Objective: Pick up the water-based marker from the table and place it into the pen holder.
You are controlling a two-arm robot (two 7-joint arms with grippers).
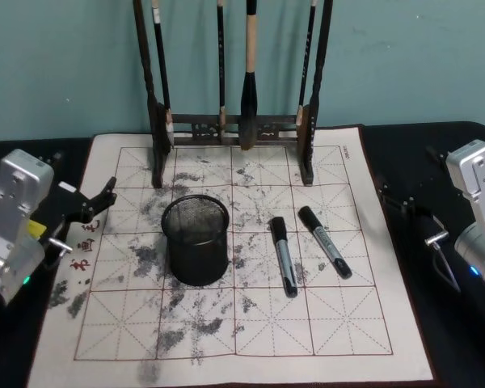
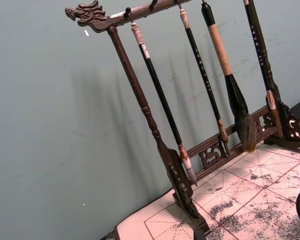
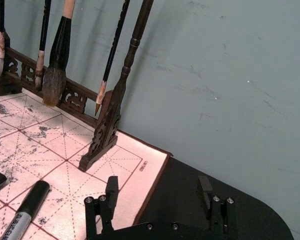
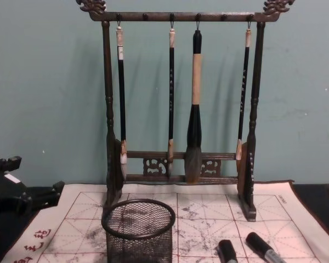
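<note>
Grip the rightmost marker (image 1: 324, 241), likely light, stiff and slick, lying on the mat (image 1: 339, 339) right of the pen holder (image 1: 196, 241), across its mid-barrel with your released right pincer (image 3: 157, 186); the left pincer (image 1: 95, 204) waits released at left.

No legible text, red characters (image 1: 86, 242) on the mat (image 1: 307, 323) left of the pen holder (image 1: 196, 242), unreadable, grey label print on the marker (image 1: 284, 257) right of it, illegible.

plain teal wall (image 4: 44, 82), soft even light
</note>
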